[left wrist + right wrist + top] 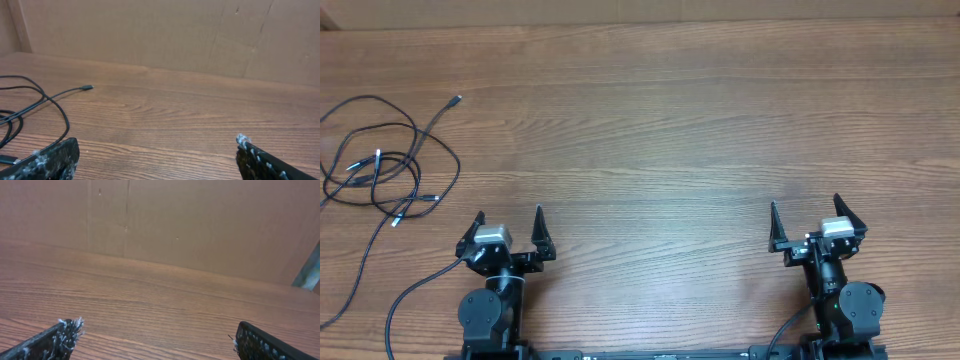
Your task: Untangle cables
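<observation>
Scene: A brown wood-grain desk (670,120) seen from above, with two black robot arms parked at its near edge.
Cables: The cables (377,157) are thin black cords in a loose, overlapping heap at the far left of the desk. Their loops cross one another, and small silver-tipped plugs show among them.
Stray end: One cord runs out from the heap toward the back of the desk and ends in a small plug (455,100) that lies on its own. Another strand trails toward the near left corner.
Left jaws: They are spread wide and hold nothing, and the two pointed fingertips (479,217) face the far side of the desk. They sit at the front of the left arm (490,270).
Cables and left jaws: The heap lies ahead of these jaws and off to their left, near but not touching. In the left wrist view the cords (88,88) curve across the left side of the desk, outside the gap between the two tips.
Right jaws: They are also spread wide and empty, at the front of the right arm (835,270).
Cables and right jaws: They are well apart, on opposite sides of the desk. The right wrist view shows only desk surface (150,300) between the tips.
Backdrop: A plain brown cardboard-like wall (175,35) stands at the far edge.
</observation>
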